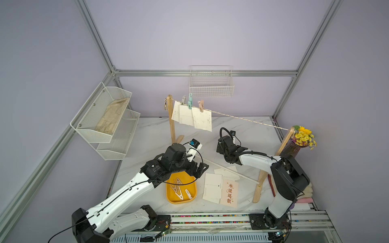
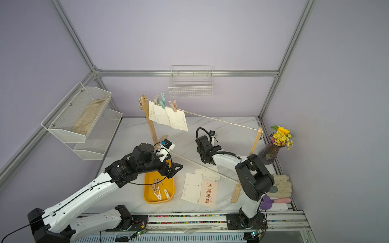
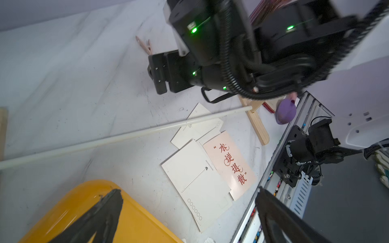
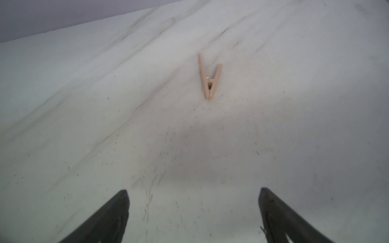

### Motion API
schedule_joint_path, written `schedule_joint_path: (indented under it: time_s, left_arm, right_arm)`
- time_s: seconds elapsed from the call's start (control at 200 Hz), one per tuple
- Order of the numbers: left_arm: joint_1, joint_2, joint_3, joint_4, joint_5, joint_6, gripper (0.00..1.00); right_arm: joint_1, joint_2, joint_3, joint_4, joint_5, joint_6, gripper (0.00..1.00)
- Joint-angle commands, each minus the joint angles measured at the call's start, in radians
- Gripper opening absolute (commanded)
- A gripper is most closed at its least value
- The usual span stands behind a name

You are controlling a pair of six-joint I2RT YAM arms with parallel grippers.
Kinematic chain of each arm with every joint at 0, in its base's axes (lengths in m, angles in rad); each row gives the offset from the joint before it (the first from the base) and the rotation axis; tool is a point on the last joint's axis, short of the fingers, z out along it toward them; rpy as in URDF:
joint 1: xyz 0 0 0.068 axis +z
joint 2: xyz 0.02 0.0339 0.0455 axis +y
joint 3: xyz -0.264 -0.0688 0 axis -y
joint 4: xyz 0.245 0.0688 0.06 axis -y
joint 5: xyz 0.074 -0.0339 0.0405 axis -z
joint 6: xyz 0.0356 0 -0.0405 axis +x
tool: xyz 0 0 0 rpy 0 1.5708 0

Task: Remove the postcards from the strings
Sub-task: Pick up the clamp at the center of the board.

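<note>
Plainly saw 3 postcards point(image 1: 202, 120) hung side by side on the string point(image 1: 242, 117), close to the wooden post point(image 1: 171, 122) on the left arm's side; noted each pinned by its own clip: grey peg point(image 1: 183, 99), teal peg point(image 1: 190, 103), pinkish peg point(image 1: 201, 106). Counted several other postcards point(image 1: 212, 188) flat on the tabletop point(image 1: 147, 134) in a loose overlapping pile, incl. a cream card point(image 1: 229, 193) w/ red Chinese characters; saw the far ones of that pile tucked under the white rod point(image 1: 242, 175). Found left fingers point(image 3: 105, 214) spread wide apart, holding nothing, w/ one finger over the yellow tray point(image 1: 181, 202); spotted a few tray pegs point(image 1: 177, 187) lying inside it. Found right fingers point(image 4: 109, 214) likewise wide apart, holding nothing, above bare tabletop; saw a lone tan peg point(image 4: 209, 80) lying flat ahead of them, well clear of both tips.
</note>
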Motion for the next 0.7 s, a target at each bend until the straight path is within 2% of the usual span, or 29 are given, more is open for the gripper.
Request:
schedule_joint_path:
  time_s: [0.0, 0.065, 0.23, 0.415, 0.695]
  left_arm:
    - [0.006, -0.035, -0.021, 0.079, -0.058, 0.055, 1.00]
    - [0.006, -0.049, -0.035, 0.096, -0.074, 0.050, 1.00]
    - [0.010, -0.066, -0.066, 0.154, -0.069, 0.046, 1.00]
    - [0.020, -0.046, -0.078, 0.175, -0.051, 0.050, 1.00]
    - [0.051, -0.033, -0.088, 0.196, -0.020, 0.039, 1.00]
  right_arm:
    - [-0.079, 0.095, 0.113, 0.008, -0.016, 0.072, 0.97]
    - [-0.112, 0.160, 0.191, -0.022, -0.057, 0.075, 0.96]
    - [-0.144, 0.306, 0.364, -0.118, -0.040, 0.053, 0.96]
    - [-0.183, 0.372, 0.414, -0.130, -0.053, 0.066, 0.96]
    - [-0.231, 0.458, 0.487, -0.146, -0.104, 0.055, 0.88]
